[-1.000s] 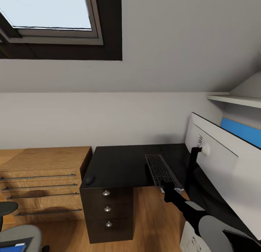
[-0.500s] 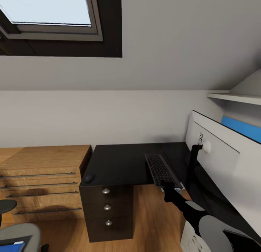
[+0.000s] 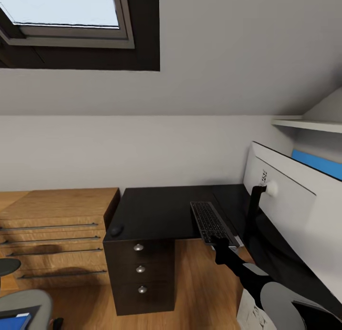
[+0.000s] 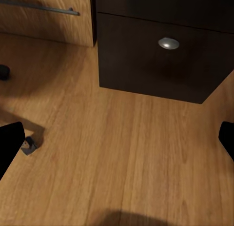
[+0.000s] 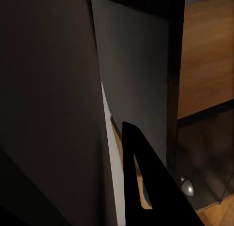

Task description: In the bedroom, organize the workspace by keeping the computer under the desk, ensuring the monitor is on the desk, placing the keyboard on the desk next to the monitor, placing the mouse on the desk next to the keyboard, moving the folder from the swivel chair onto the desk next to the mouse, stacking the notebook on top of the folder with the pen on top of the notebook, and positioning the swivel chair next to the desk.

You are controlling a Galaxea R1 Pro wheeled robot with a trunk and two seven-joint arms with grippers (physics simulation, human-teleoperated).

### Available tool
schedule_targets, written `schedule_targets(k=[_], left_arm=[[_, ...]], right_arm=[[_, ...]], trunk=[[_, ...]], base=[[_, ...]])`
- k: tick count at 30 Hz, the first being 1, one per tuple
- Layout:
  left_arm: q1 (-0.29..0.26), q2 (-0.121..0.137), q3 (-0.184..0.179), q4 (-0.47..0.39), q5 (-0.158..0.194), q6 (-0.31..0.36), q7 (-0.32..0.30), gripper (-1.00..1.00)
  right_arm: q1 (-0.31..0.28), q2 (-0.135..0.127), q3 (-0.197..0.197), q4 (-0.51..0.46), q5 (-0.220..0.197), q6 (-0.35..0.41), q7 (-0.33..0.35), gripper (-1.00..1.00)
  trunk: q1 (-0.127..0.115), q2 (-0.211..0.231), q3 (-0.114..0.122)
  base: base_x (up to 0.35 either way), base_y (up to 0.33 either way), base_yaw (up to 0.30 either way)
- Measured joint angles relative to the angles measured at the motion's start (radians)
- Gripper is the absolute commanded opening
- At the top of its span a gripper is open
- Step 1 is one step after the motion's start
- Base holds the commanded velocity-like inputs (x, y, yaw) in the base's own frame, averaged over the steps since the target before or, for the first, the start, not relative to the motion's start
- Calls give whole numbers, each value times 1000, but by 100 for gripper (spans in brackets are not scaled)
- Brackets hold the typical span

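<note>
- On the black surface (image 3: 156, 211), the keyboard (image 3: 211, 222) lies with its near end over the front edge, beside the monitor (image 3: 289, 206).
- Right jaws (image 3: 221, 243) sit at the keyboard's near end, apparently gripping it; I cannot tell for sure.
- Left jaws (image 4: 117, 143) are spread wide over the wooden floor (image 4: 122, 157) by the drawer unit (image 4: 161, 55).
- Mouse (image 3: 116, 230) rests at the near left corner, well apart.
- Step in hand looks like placing the keyboard; next, push it fully on, then bring the mouse beside it.
</note>
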State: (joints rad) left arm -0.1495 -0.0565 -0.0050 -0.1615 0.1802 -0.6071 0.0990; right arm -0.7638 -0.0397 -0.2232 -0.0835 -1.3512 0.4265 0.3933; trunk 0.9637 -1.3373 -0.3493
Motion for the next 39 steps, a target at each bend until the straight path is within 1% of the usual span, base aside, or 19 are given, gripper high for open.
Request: schedule_targets(k=[4,7,24,39], left_arm=[[0,0,0,0,0,0,0,100],[0,0,0,0,0,0,0,100],[0,1,0,0,0,1,0,100],[0,2,0,0,0,1,0,100]], right_arm=[[-1,0,4,-3,-15,5,3,-100],[0,0,5,-2,-13,4,15,-100],[-1,0,3,-2,-12,4,14,-100],[-1,0,0,-3,-10,4,13,-100]], trunk=[[15,-28,-12],[27,-49,-22],[27,-49,-22],[27,-49,-22]], base=[[0,0,0],[0,0,0],[1,0,0],[40,0,0]])
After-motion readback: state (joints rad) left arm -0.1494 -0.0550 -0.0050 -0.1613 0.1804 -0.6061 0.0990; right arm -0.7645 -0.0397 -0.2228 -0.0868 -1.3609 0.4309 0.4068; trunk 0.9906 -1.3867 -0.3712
